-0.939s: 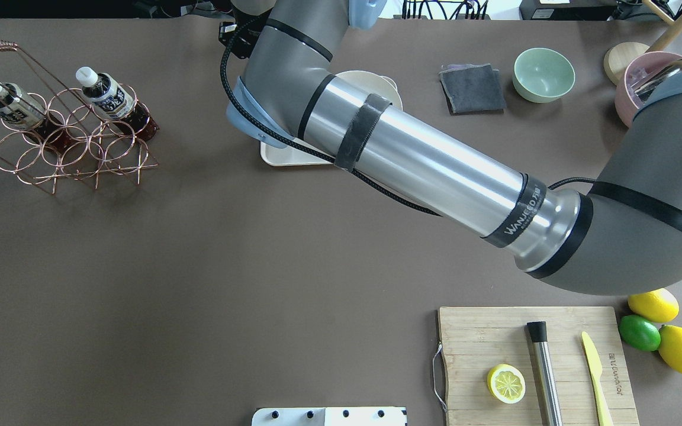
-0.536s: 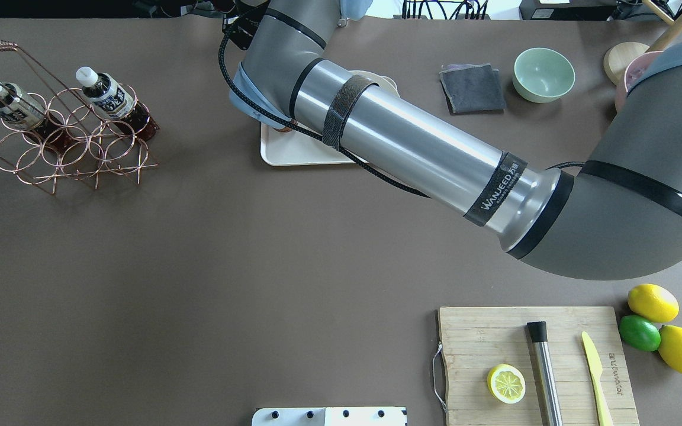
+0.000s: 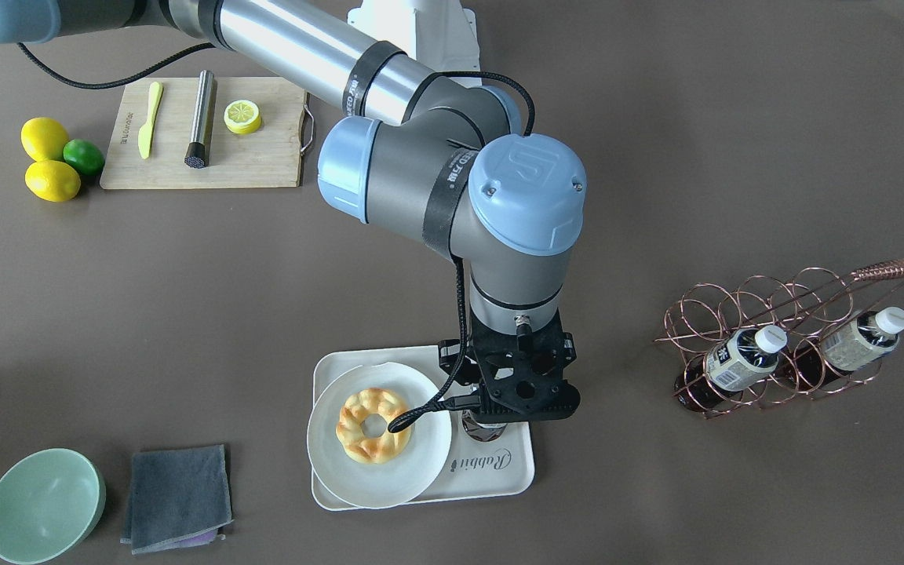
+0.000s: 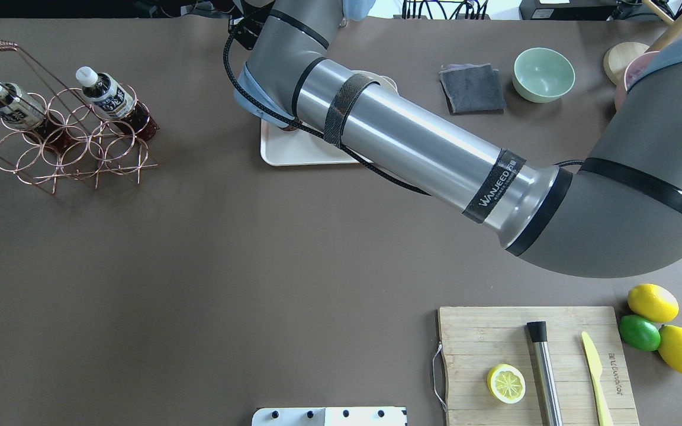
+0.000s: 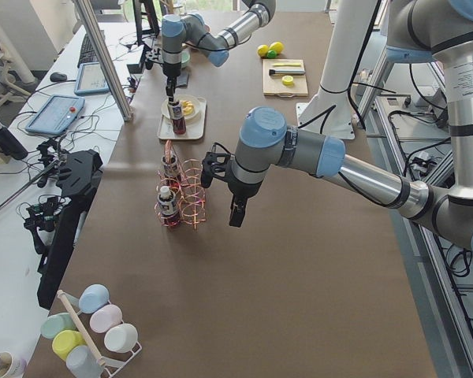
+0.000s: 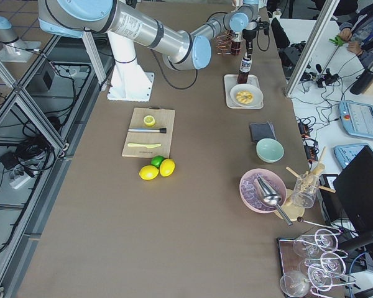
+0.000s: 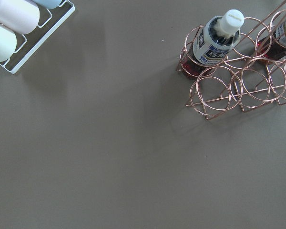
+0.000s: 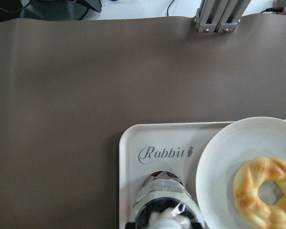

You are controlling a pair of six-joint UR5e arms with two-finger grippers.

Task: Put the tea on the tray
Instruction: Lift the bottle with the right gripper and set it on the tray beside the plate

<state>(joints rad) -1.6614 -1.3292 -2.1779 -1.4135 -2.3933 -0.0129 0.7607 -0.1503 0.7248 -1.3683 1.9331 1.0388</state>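
A tea bottle [image 3: 484, 428] stands upright on the cream tray [image 3: 499, 472], next to its "Rabbit" lettering. My right gripper [image 3: 501, 414] is over it, opening at its top; the right wrist view looks straight down on the bottle [image 8: 164, 202] and the tray [image 8: 128, 157]. The fingers are hidden under the gripper body. Two more tea bottles [image 4: 113, 100] [image 4: 12, 106] lean in a copper wire rack [image 4: 74, 155]. My left gripper [image 5: 238, 214] hangs over the table beside the rack, seen only in the exterior left view, so I cannot tell its state.
A round white plate [image 3: 421, 471] with a doughnut [image 3: 373, 424] fills the tray's other half, close to the bottle. A grey cloth [image 4: 472, 89] and a green bowl [image 4: 543, 74] lie beyond it. A cutting board [image 4: 530, 355], lemons and a lime [image 4: 640, 332] sit near the robot's right.
The right arm has swung further out over the tray, most of it in the first half second, then settled slightly. The two bottles in the rack have not moved.
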